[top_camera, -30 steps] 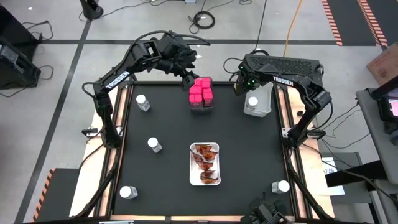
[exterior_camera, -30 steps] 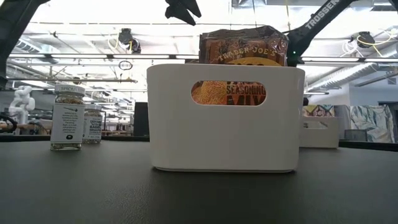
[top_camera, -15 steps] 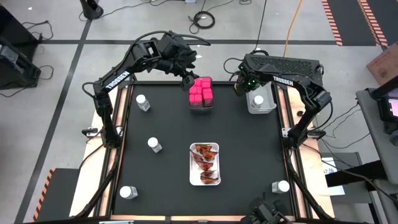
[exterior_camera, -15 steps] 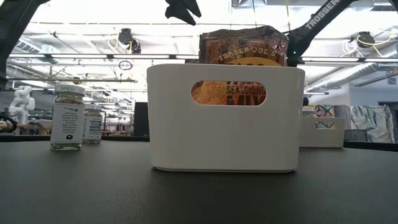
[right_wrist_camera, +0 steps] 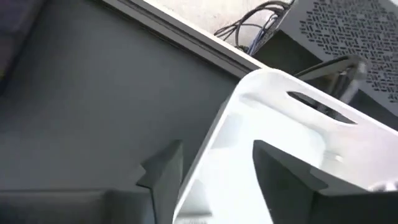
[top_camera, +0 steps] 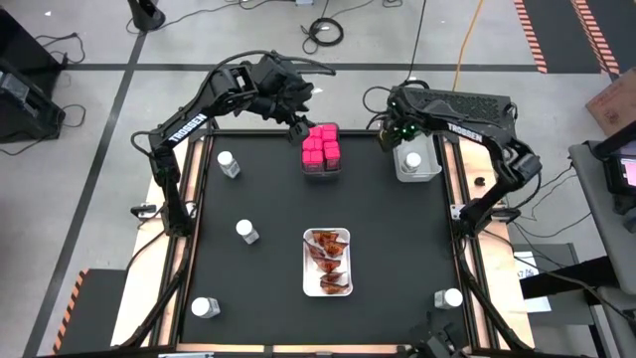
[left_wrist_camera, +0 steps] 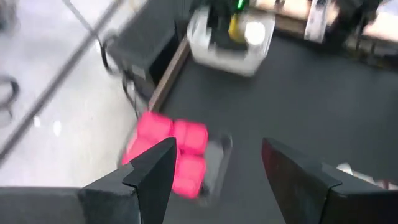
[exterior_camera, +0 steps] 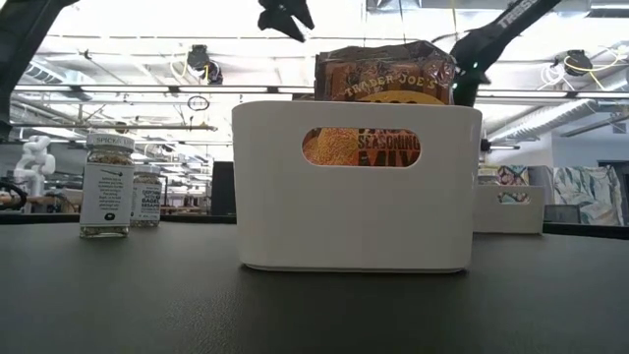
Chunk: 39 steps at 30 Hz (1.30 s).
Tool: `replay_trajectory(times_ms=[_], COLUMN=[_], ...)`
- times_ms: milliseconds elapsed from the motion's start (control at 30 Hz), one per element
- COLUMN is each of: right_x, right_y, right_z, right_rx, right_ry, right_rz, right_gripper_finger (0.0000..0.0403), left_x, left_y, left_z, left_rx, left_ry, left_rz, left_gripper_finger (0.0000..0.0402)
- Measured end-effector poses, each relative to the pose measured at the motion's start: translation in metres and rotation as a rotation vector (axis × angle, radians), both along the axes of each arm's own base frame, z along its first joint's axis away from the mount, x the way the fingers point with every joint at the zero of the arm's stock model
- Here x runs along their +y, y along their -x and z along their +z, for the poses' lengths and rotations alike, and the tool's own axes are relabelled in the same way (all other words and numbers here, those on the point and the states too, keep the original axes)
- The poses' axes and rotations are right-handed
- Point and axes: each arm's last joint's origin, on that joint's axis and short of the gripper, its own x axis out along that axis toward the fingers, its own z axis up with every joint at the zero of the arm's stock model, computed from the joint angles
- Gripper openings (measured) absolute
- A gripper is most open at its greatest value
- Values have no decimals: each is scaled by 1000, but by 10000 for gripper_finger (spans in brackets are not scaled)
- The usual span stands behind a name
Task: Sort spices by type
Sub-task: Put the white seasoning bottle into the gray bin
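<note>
both grippers hover: left gripper (top_camera: 297,123) by pink boxes (top_camera: 320,147), right gripper (top_camera: 396,136) over jar bin (top_camera: 433,167).

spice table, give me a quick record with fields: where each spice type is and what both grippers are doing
pink cube boxes: grouped in a clear tray at the far edge, centre
red-orange packets: in the white tray, table centre
jar in bin: inside the white bin, far right corner
loose jars: four, at
left gripper: open, empty, above the pink boxes
right gripper: open, empty, over the bin
</note>
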Motion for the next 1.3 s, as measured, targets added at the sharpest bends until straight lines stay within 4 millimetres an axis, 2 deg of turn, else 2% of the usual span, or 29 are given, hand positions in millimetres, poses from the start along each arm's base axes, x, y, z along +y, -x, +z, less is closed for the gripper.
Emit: replay_trajectory(times_ms=[167, 233, 333, 400, 533, 633, 767, 933, 1300], right_x=[20, 30, 47, 61, 87, 102, 115, 124, 129], right_y=[8, 9, 6, 3, -3, -9, -16, -23, -30], right_z=[29, 42, 59, 70, 85, 91, 93, 93, 89], right_rx=[-106, -159, -251, -302, -355, -381, -398, -401, -403], right_ry=[-13, 0, 15, 21, 56, 64, 57, 55, 22], right_rz=[86, 123, 201, 261, 362, 413, 461, 501, 499], right_gripper_finger=[215, 222, 226, 226, 226, 226, 226, 226, 226], left_x=[-18, -25, -36, -37, -28, -21, -6, 12, 35], left_y=[21, 19, 33, 51, 89, 123, 144, 160, 177], left_z=[-15, -20, -20, -24, -44, -66, -106, -145, -184], left_rx=[251, 265, 300, 341, 333, 373, 378, 445, 481], left_ry=[168, 182, 150, 115, 160, 226, 347, 421, 427], left_rz=[54, 77, 89, 208, 415, 550, 670, 827, 837], left_gripper_finger=[240, 240, 240, 240, 240, 240, 240, 240, 240])
